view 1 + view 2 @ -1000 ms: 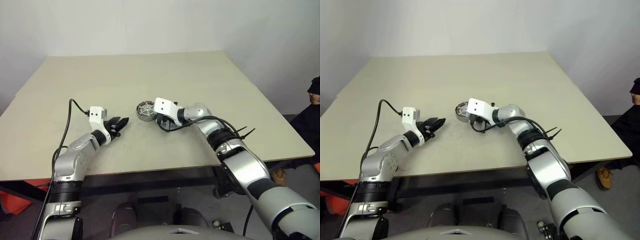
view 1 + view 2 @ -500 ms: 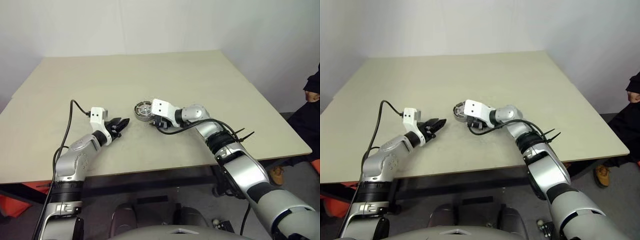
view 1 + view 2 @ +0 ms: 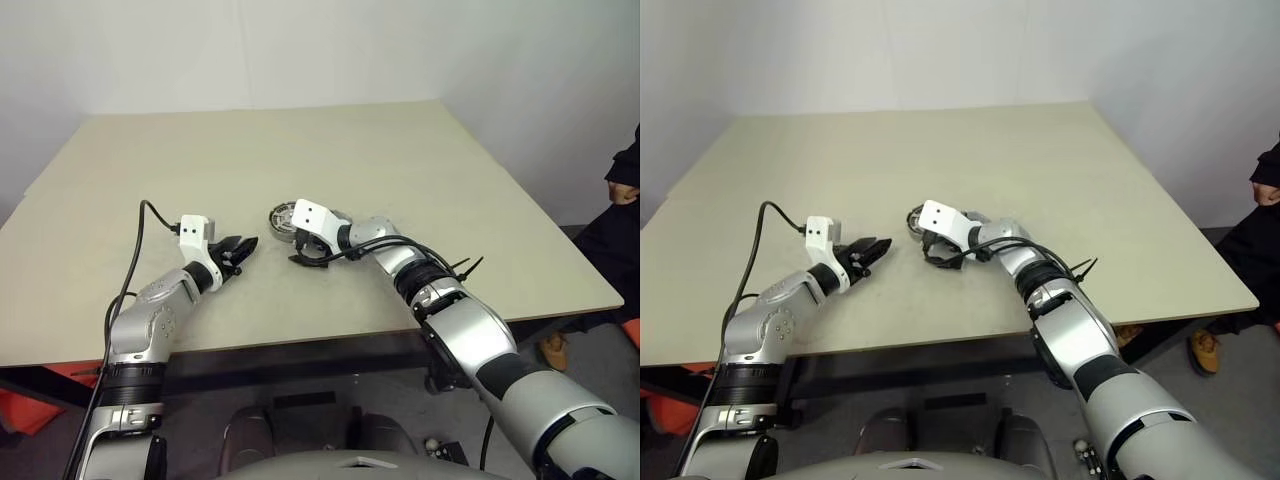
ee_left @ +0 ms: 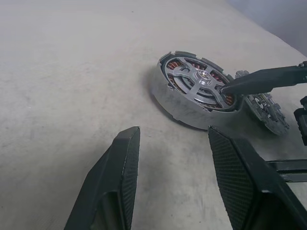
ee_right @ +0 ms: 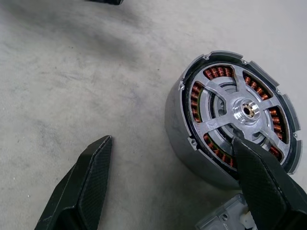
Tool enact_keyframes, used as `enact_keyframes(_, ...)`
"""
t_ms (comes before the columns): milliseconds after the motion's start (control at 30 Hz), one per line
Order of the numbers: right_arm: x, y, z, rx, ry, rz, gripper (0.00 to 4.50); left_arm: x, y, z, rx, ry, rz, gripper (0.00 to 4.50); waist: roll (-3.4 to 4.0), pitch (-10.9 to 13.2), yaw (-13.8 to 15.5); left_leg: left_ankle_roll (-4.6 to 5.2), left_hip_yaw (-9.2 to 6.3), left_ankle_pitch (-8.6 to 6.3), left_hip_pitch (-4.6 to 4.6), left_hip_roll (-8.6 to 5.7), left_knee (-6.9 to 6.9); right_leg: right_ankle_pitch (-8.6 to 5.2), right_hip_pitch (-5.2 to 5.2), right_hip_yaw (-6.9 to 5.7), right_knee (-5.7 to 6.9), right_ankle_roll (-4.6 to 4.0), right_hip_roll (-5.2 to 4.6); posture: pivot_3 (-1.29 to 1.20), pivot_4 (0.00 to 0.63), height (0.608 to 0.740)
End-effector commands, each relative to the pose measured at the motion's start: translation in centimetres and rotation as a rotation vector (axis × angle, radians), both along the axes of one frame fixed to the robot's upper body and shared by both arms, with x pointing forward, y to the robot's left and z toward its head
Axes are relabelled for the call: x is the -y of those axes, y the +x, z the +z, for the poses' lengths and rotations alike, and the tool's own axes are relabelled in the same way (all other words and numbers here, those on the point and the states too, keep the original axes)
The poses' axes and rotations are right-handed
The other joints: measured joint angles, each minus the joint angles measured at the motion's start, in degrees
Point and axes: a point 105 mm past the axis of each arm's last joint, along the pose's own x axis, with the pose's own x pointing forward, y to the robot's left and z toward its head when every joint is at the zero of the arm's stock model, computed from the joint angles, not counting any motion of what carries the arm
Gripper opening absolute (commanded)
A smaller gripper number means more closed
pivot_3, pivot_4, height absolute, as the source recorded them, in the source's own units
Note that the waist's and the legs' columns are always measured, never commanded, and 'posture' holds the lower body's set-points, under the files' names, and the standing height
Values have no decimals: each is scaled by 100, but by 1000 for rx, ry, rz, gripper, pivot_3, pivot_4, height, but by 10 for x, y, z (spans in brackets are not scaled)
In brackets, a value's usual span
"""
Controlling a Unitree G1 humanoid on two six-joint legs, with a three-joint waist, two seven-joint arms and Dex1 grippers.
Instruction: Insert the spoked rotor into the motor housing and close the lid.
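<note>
The motor housing (image 5: 173, 128) stands on the table (image 3: 300, 140), with copper windings showing under the silver spoked rotor (image 5: 217, 97) that sits inside it. The silver-grey notched lid (image 4: 266, 108) lies on the table close against the housing's far side, partly hidden by it. My right gripper (image 5: 171, 140) is open beside the housing; one finger (image 4: 268, 78) reaches over the rim and its tip rests on the rotor. My left gripper (image 4: 173, 130) is open and empty, a short way from the housing (image 3: 283, 217) and pointing at it.
The beige table stretches wide behind and to both sides of the housing. A black cable (image 3: 135, 265) trails from my left wrist. A person in dark clothes (image 3: 626, 190) stands past the table's right edge.
My right gripper has opened from shut and slid left, up to the housing. The left arm has kept still.
</note>
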Motion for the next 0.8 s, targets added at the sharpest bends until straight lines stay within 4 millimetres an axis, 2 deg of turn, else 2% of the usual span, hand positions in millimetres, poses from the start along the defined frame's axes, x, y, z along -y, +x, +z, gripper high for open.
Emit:
enact_keyframes(33, -1, 7, 12, 29, 24, -21, 4476, -3, 1, 14, 59, 13, 5, 2395, 1, 0, 0, 0, 0, 0, 1, 4, 0, 0, 1, 0, 1, 0, 0, 0, 0, 740)
enact_keyframes(700, 0, 11, 20, 65, 31, -25, 4476, 3, -1, 11, 48, 9, -9, 2395, 1, 1, 0, -2, 0, 1, 1, 7, -1, 0, 0, 0, 2, 0, 0, 0, 0, 740)
enact_keyframes(800, -1, 9, 21, 53, 45, -16, 3847, 3, -1, 11, 47, 9, -9, 2395, 1, 1, 0, -2, 0, 1, -1, 7, -2, 0, -1, 0, 1, 0, 0, 0, 0, 740)
